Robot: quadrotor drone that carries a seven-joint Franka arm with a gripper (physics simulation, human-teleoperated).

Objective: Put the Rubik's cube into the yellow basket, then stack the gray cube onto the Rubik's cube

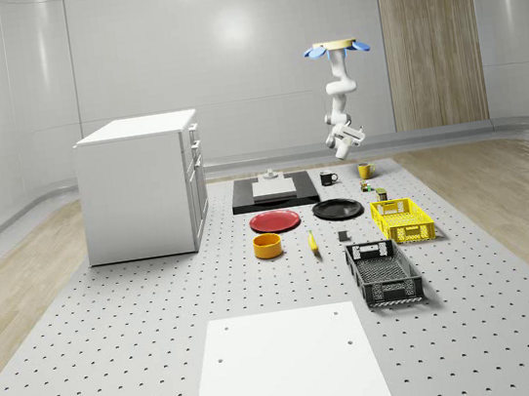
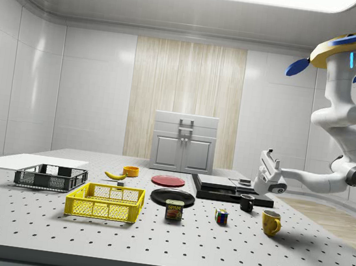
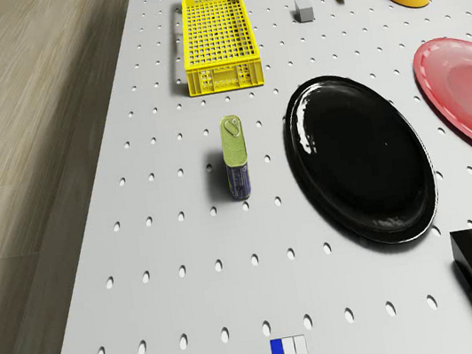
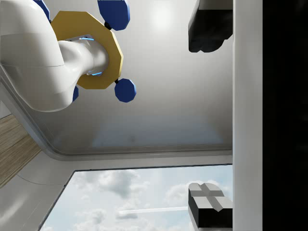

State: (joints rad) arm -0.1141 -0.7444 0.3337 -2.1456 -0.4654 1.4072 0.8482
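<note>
Your drone (image 2: 346,51) hovers beyond the table's far end; gripper (image 2: 267,166), fingers spread and empty, hangs above the mugs. Rubik's cube (image 2: 221,217) sits on the table (image 2: 163,242), well apart from the basket (image 2: 104,202).

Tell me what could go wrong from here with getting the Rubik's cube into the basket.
1. The gripper hangs above the table and points upward in the wrist view, so it must reorient a lot before any grasp.
2. The Rubik's cube sits near the black mug and yellow mug; a descent could knock them.
3. The can stands between the cube and the basket, so a low carry could hit it.
</note>
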